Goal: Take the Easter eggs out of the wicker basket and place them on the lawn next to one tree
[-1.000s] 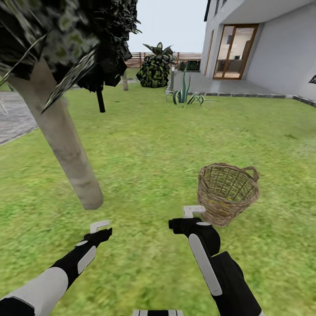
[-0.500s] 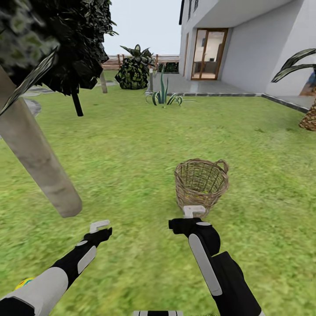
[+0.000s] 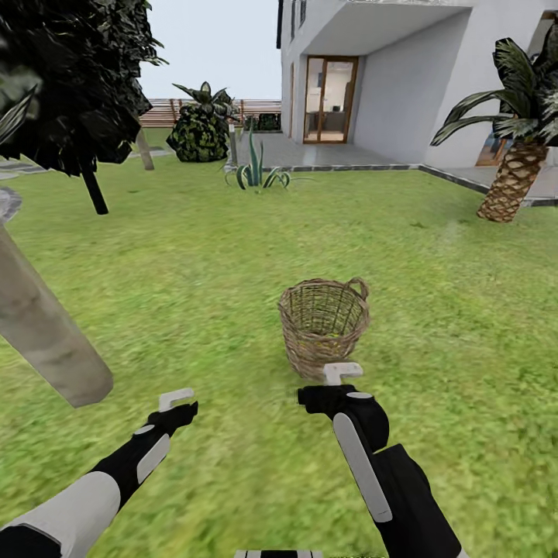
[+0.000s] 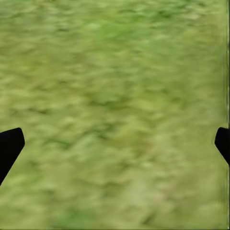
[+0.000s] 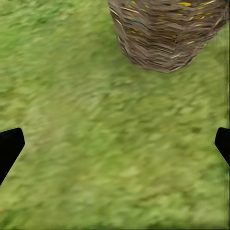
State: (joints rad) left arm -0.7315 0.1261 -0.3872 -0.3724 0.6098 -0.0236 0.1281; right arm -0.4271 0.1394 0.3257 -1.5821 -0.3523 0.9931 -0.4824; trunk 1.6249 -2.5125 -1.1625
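Grass of the lawn [image 3: 194, 271] runs from near to far, and at the left edge the pale leaning trunk of the tree [image 3: 46, 341] meets it, with no egg visible beside it. Just left of centre the left tool [image 3: 177, 400] hangs above bare grass, its dark fingertips [image 4: 9, 146] wide apart and holding nothing. Right of centre stands the wicker basket [image 3: 323, 325], upright on the lawn; flecks of yellow glint through its weave in the right wrist view, likely the Easter eggs [image 5: 184, 4], though a count is impossible. The right tool [image 3: 342, 373] sits just near of the basket, fingers spread wide, empty. Judging by an egg seen earlier on the lawn near the tree, unloading has begun; lifting eggs out and carrying them left to the tree remains.
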